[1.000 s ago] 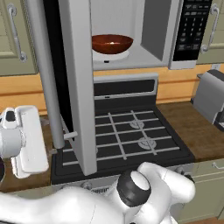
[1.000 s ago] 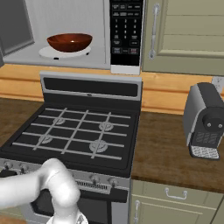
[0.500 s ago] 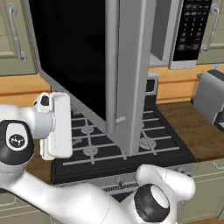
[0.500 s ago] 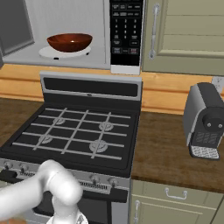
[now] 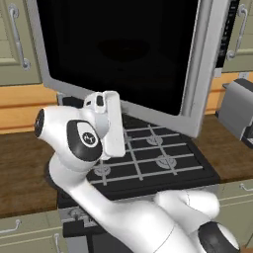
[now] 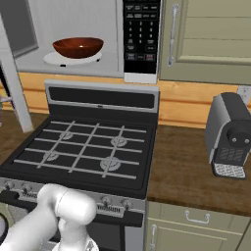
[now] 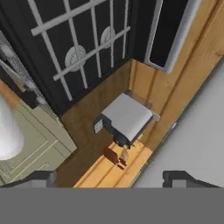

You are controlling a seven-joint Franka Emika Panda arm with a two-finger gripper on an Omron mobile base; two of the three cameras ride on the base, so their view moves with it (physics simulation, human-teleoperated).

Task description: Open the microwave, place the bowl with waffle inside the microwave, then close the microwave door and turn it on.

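Observation:
The microwave (image 6: 141, 73) hangs above the stove with its black keypad panel on the right. Inside, the reddish-brown bowl (image 6: 78, 46) rests on the white turntable (image 6: 54, 59). I cannot make out the waffle in the bowl. The microwave door (image 5: 123, 49) stands partly open, its black glass facing the left base view. Its silver edge (image 6: 12, 93) shows at the far left of the right base view. My gripper (image 7: 109, 179) is open with nothing between its fingertips (image 7: 43, 177), and it looks down on the stove and counter. My hand (image 5: 111, 123) hovers before the door's lower edge.
The black gas stove (image 6: 88, 152) lies below the microwave. A grey appliance (image 6: 230, 137) stands on the wooden counter (image 6: 186, 171) to the right. Beige cabinets (image 6: 211, 39) flank the microwave. My arm (image 5: 79, 143) takes up much of the space in front of the stove.
The door has swung from edge-on to broad-faced in the left base view. My arm has risen and moved right in front of it. The bowl has not moved.

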